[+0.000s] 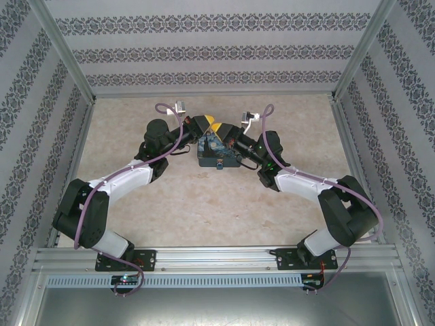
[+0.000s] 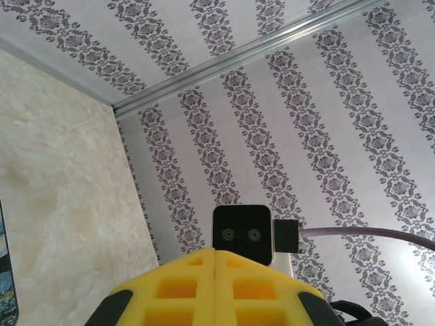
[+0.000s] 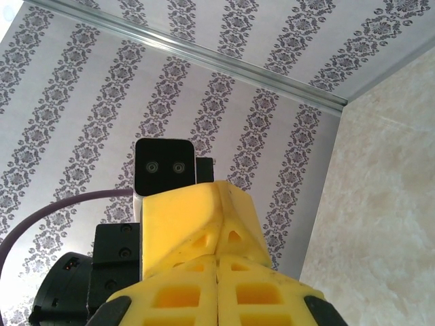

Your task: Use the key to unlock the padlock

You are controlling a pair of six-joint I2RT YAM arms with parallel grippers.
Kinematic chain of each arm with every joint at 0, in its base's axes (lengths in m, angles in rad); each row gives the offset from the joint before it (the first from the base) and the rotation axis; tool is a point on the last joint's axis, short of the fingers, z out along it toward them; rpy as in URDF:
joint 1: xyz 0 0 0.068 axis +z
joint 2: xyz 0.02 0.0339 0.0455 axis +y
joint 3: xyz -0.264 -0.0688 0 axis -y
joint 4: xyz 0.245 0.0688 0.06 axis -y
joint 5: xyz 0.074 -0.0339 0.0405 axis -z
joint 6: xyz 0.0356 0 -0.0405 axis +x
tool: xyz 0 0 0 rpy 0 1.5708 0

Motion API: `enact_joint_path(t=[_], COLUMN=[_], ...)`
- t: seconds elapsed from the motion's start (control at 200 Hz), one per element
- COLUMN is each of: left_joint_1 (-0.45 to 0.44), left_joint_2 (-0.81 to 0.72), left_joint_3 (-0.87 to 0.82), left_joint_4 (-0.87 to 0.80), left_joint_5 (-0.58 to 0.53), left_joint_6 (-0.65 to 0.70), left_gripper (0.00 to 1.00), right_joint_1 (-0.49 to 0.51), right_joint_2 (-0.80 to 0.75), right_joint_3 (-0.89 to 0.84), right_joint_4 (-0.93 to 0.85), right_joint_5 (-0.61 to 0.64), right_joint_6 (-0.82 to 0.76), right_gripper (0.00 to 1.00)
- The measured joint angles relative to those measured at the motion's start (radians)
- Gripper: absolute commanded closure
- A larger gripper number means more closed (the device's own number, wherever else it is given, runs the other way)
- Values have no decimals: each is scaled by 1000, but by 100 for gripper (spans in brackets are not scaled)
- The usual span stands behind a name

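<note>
**Both hands closed, tip to tip above the tin**

Your left arm (image 1: pixel 129 178) and right arm (image 1: pixel 306 183) each bow outward at the elbow, then reach in toward the tin (image 1: pixel 219 155). Your left hand (image 1: pixel 198 123) hangs just past the tin's far-left corner. Your right hand (image 1: pixel 221 129) sits over its far edge, and the yellow tips meet there. In each wrist view the fingers (image 2: pixel 183 288) press flat together with no gap. From the right wrist, your left hand (image 3: pixel 197 221) touches the tip of your right hand (image 3: pixel 217 261).
</note>
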Motion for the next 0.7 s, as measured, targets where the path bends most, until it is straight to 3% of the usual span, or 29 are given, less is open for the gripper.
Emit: enact_joint_path(t=[0.04,0.09,0.145,0.205,0.32,0.42,0.699], left_joint_1=[0,0,2,15,50,72,77], left_joint_2=[0,0,-1,-10,-76,-155,-206], left_joint_3=[0,0,2,6,6,9,18], left_joint_4=[-7,-25,-47,-78,-177,-296,-674], left_joint_5=[1,4,2,-3,-24,-43,-52], left_joint_6=[0,2,4,7,44,110,369], left_gripper=[93,73,42,27,14,9,6], right_joint_1=[0,-1,-3,-12,-36,-63,-135], right_joint_2=[-1,-5,-16,-31,-58,-72,-45], right_joint_3=[-8,-23,-50,-80,-115,-122,-84], right_joint_4=[5,10,10,-3,-27,-38,-132], right_joint_5=[1,1,1,1,1,-1,-40], right_joint_6=[-2,-3,-4,-7,-11,-14,-61], right_gripper=[100,100,100,100,100,100,100])
